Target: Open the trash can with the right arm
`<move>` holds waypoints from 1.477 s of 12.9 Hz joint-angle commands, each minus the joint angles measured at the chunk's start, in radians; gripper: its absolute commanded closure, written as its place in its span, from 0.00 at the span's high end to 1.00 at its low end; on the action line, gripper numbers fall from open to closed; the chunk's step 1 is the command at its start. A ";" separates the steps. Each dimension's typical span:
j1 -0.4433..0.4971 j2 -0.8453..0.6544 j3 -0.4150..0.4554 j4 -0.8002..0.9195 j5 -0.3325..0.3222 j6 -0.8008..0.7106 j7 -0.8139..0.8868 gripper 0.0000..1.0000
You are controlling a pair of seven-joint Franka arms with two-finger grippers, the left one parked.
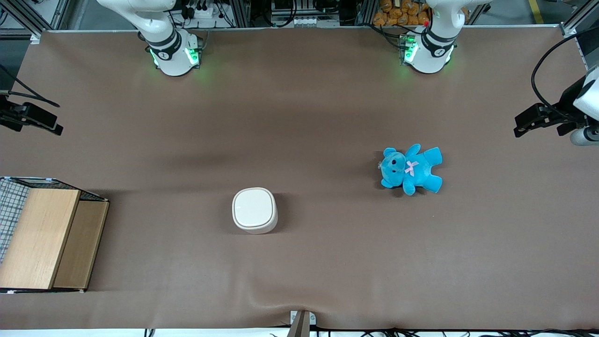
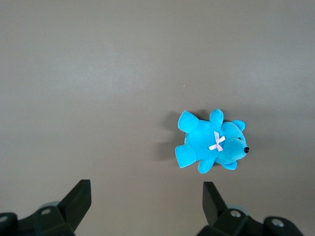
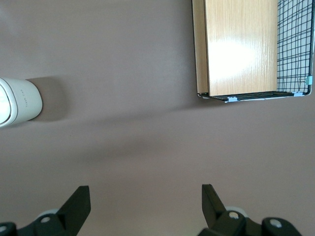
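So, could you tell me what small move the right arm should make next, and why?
Probably carry the gripper across toward the trash can. Its lid lies flat and shut, and the open gripper hangs high over bare table near the wooden box, touching nothing, so closing that gap comes first.

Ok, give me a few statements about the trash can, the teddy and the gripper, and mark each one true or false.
1. The trash can has its lid shut. True.
2. The gripper is clamped on the trash can. False: it is open and hangs above bare table, apart from the can.
3. The blue teddy lies inside the trash can. False: it lies on the table toward the parked arm's end.
4. The wooden box sits toward the working arm's end of the table. True.
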 commanded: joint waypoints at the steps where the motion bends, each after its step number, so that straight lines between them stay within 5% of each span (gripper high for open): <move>1: -0.014 -0.002 0.009 0.001 0.000 0.000 -0.016 1.00; 19: 0.025 0.015 0.017 0.001 0.000 -0.021 -0.013 1.00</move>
